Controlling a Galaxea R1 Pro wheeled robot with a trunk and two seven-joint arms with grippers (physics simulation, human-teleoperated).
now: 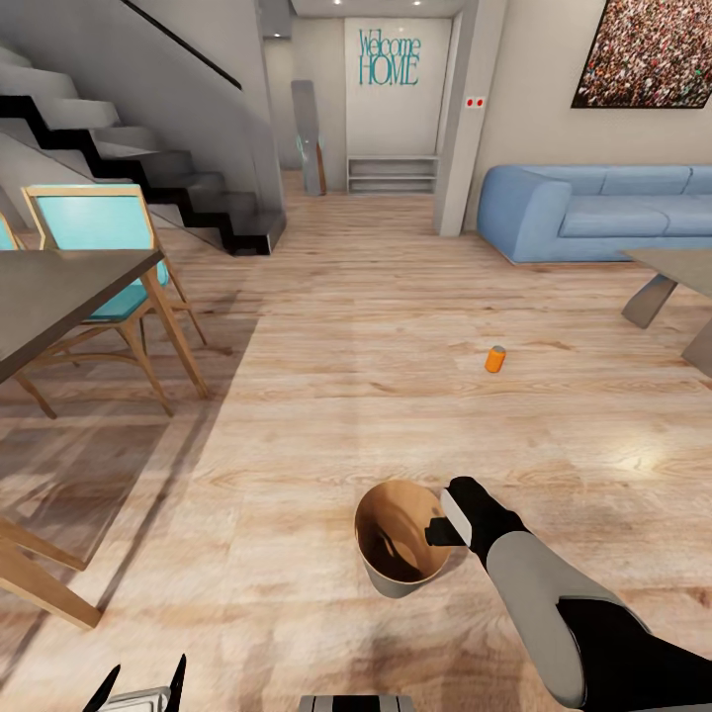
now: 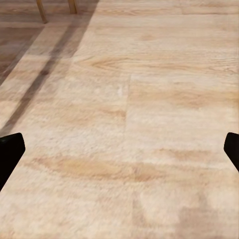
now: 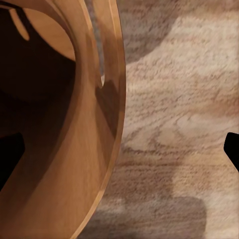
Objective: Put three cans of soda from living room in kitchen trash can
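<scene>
Right hand point(image 1: 447, 524) spread over tash can point(image 1: 396, 578) rim | left hand point(image 2: 119, 149) spread | orange can point(image 1: 495, 358) well apart

Head view: looked forward and down from high up, across wood floor point(image 1: 326, 326) toward sofa point(image 1: 593, 213) and stairs point(image 1: 148, 148) far off; wide framing, bin point(image 1: 400, 544) close below, right arm reaching in from lower right. Left wrist view: aimed down at bare floor point(image 2: 129, 114) from fairly near, dark fingers point(image 2: 10, 152) at both edges, chair legs point(image 2: 40, 10) at frame edge. Right wrist view: very close on bin rim point(image 3: 107, 124), coppery inside plus floor beside it. Shared: bin and nearby floor in head and right wrist views; floorboards in head and left wrist views.
</scene>
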